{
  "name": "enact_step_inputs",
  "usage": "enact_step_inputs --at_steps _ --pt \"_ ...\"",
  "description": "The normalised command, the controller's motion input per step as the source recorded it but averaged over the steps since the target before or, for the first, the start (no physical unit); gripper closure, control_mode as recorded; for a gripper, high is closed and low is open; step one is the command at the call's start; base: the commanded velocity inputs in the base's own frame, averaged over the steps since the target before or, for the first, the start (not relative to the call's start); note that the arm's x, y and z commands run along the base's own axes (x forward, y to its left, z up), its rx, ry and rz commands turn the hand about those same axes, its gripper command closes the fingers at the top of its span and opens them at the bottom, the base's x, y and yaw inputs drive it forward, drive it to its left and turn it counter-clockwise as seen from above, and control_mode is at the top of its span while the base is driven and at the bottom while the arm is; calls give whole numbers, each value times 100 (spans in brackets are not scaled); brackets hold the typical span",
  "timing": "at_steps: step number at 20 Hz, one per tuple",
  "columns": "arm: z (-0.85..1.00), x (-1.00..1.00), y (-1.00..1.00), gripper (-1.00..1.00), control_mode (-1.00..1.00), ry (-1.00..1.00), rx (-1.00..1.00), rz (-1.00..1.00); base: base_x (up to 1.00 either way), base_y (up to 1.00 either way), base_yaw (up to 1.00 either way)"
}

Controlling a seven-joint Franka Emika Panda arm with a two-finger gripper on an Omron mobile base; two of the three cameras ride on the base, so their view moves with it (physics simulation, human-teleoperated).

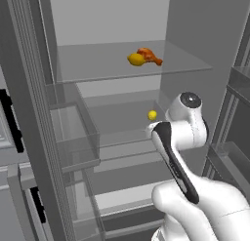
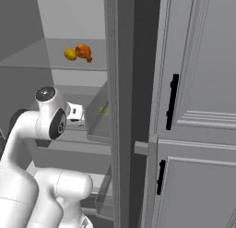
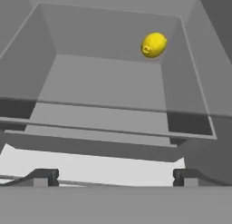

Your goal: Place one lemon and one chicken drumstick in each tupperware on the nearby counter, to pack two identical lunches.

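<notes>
Two lemons sit inside the open fridge. One lemon (image 3: pixel 154 45) lies alone on the glass shelf (image 3: pixel 104 87) the tool (image 3: pixel 115 177) is aimed at, ahead of the tool and off to the right as the hand camera sees it, close to the back corner and well apart from the fingertips (image 3: pixel 44 175). From the left base camera that same lemon (image 1: pixel 152 115) shows just beside the arm's wrist (image 1: pixel 188 118), with nothing between it and the tool but bare shelf.

The tool's fingers stand spread wide and hold nothing; the two dark tips sit far apart at the bottom of the hand view, short of the shelf's front edge.

One shelf higher, above the tool, the second lemon (image 1: pixel 136 59) rests touching a chicken drumstick (image 1: pixel 150 55), the pair lying together toward the middle of that upper shelf (image 1: pixel 97 64). From the right base camera the same pair shows as upper lemon (image 2: pixel 70 54) and drumstick (image 2: pixel 84 52) above the arm's elbow.

A clear drawer bin (image 1: pixel 73 132) hangs to the left of the arm, and the fridge's door edge (image 2: pixel 122 107) stands upright just to the right of the tool, close alongside the wrist. Beyond it are grey panelled cabinet doors (image 2: pixel 203 84) with black bar handles (image 2: pixel 173 101).
</notes>
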Motion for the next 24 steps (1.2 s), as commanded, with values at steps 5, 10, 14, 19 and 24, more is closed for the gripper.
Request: enact_step_inputs --at_steps 5,10,14,19,24 --pt "0 100 0 -100 -100 0 4 0 0 0 0" --pt "0 100 0 -100 -100 7 -3 -3 0 0 0" --pt "-12 76 -26 -100 -100 15 -3 -12 0 0 0" --pt "-20 44 -32 -100 -100 8 0 -8 0 0 0" --pt "-27 61 -4 -100 -100 3 0 0 0 0 0"
